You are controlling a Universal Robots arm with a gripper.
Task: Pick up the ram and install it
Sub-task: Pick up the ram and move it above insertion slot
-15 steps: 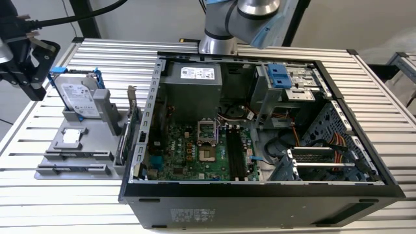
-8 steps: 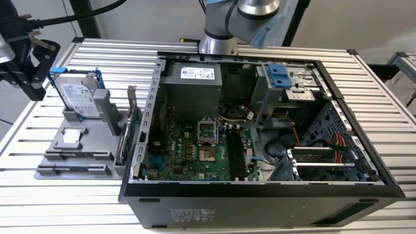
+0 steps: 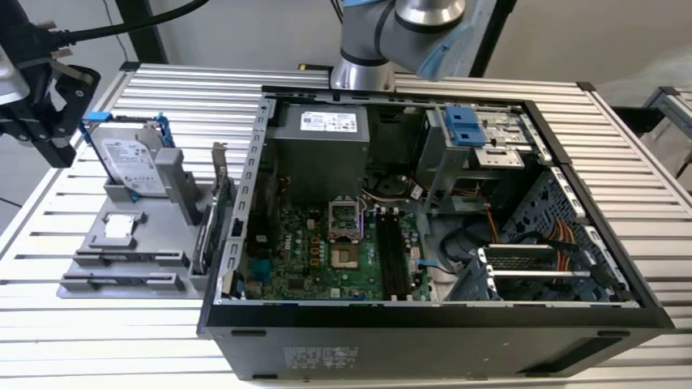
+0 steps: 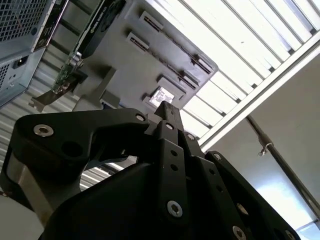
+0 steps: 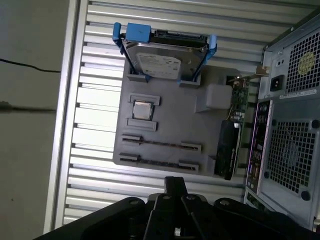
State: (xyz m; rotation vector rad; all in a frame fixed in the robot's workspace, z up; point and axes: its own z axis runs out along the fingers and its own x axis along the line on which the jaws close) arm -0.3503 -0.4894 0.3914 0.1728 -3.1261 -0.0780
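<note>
Exterior view: the gripper (image 3: 57, 150) hung above the counter (image 3: 454, 77) at the exterior view's left edge, just beside the upright hard drive (image 3: 130, 162) on the grey tray (image 3: 97, 271). The open PC case (image 3: 433, 316) sat on the exterior view's right of the tray, motherboard (image 3: 324, 259) exposed, dark memory slots (image 3: 391, 259) running along it. Couldn't make out the ram here.

Second wrist view: gripper (image 4: 167, 112) fingers looked pressed together, nothing between them. Past the tip were the tray (image 4: 150, 55), the CPU (image 4: 162, 95) in its pocket and the bracket card (image 4: 87, 45).

First wrist view: gripper (image 5: 175, 184) closed and empty, tip over the counter slats (image 5: 100, 180) just off the tray (image 5: 210, 125) edge. The ram (image 5: 162, 144) stood on edge in a tray slot, a second thin stick (image 5: 157, 161) in the slot beside it, nearer the gripper. Neither was touched. The CPU (image 5: 141, 110) lay between the sticks and the hard drive (image 5: 162, 59). The card (image 5: 231, 145) stood between the tray and the case (image 5: 290, 125).
</note>
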